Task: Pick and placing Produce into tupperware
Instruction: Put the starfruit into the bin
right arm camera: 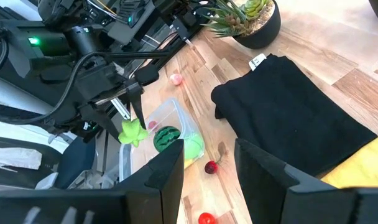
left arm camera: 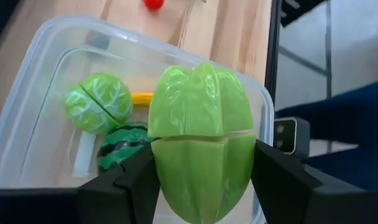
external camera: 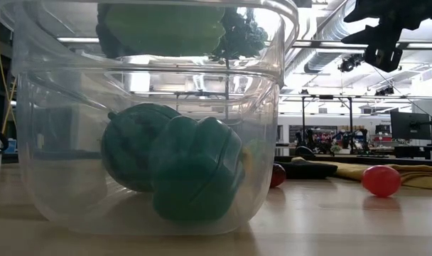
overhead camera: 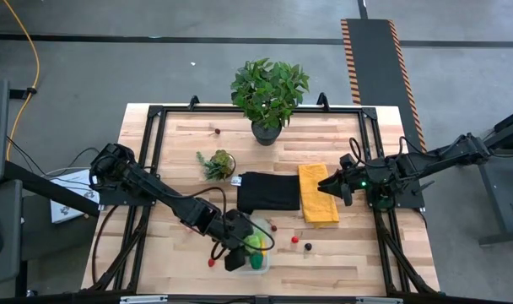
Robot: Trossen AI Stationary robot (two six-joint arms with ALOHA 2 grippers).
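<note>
Lime-green star fruit is clamped in left gripper above tupperware, table's 6 o'clock edge. Right gripper, 3 o'clock, is held part-open w/ nothing between fingers.

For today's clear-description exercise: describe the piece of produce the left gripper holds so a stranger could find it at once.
Start at the clear tupperware near the table's front edge. Directly above it, the left gripper clamps a lime-green star fruit. It alone is off the table, and it is paler than the striped dark-green watermelon inside the container.
</note>
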